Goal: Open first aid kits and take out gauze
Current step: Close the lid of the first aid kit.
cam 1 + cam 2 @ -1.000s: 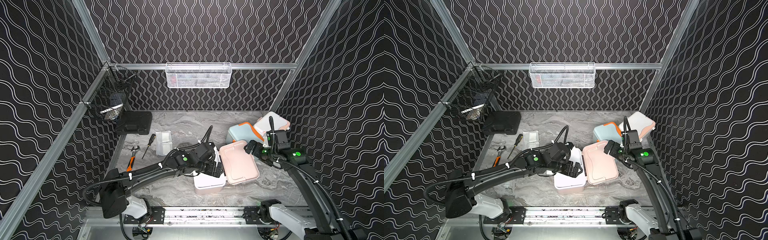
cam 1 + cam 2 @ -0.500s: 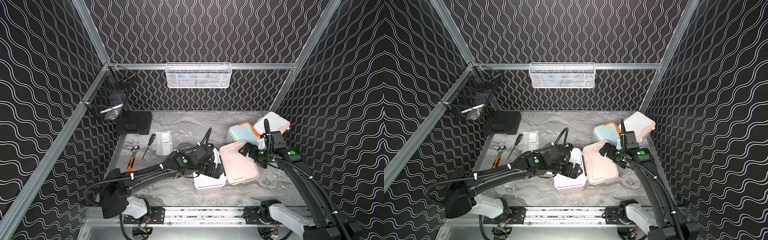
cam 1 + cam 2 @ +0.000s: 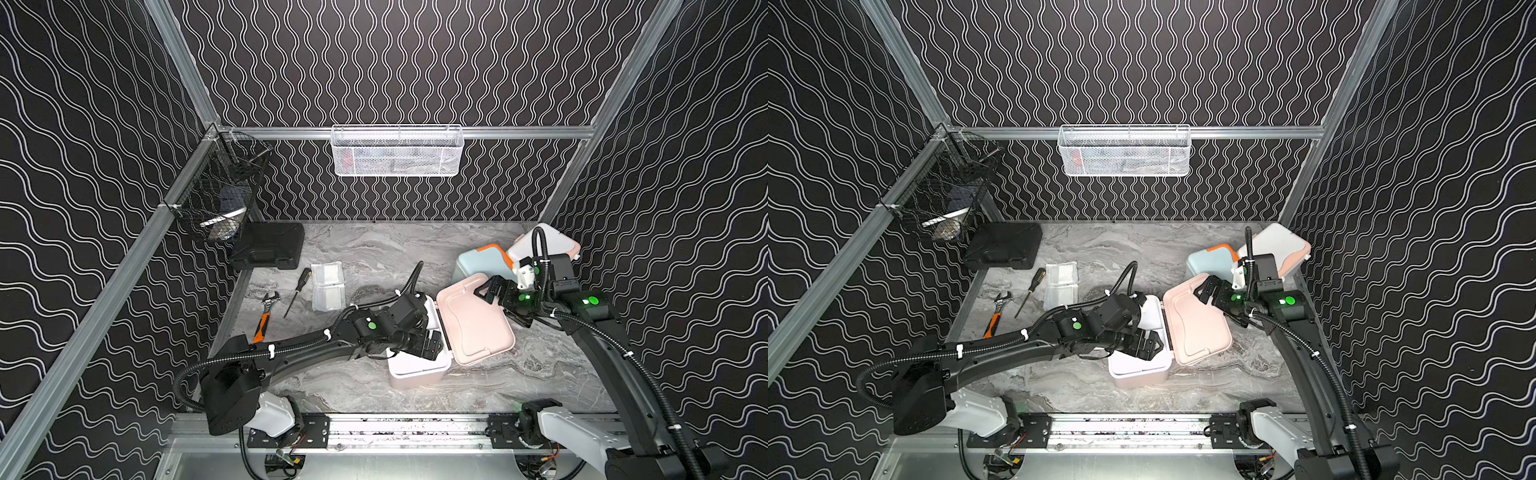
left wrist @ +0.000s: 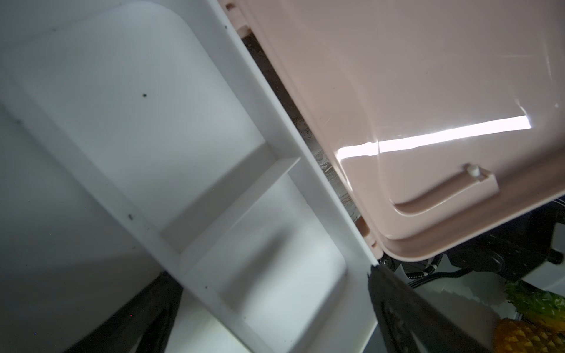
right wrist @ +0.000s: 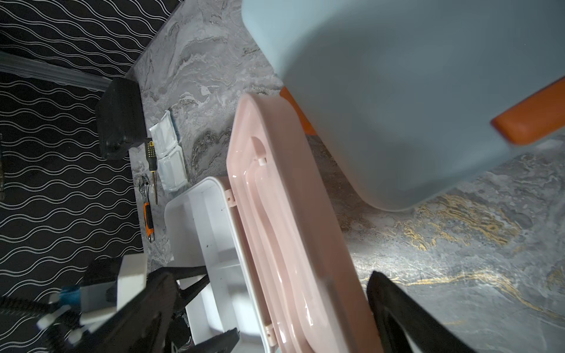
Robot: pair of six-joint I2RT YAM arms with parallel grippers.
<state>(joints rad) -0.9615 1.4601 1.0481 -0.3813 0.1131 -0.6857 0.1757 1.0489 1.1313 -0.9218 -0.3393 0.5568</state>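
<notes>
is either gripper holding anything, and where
Nothing is held. The left gripper hangs open over the pink kit's tray; the right gripper is open by its lid.

A robot lab's test cell: black panels point(image 3: 374, 62) with white wavy lines, held in an aluminium frame point(image 3: 498, 132), enclose a marble-look counter point(image 3: 374, 249). The left arm point(image 3: 299, 353) and right arm point(image 3: 615, 357) mount on a metal rail point(image 3: 415, 424). A white mesh basket point(image 3: 397, 151) hangs from the aluminium frame far behind their fingers point(image 3: 484, 290).

Both top views: sharp, evenly lit from overhead, soft shadows on the table point(image 3: 374, 253). Left wrist view: bright glare streak across the pink lid point(image 4: 422, 116), close foreground blurred. Right wrist view: dimmer; pale blue-grey kit point(image 5: 412, 91) out of focus, shadowing the marble beneath.
</notes>
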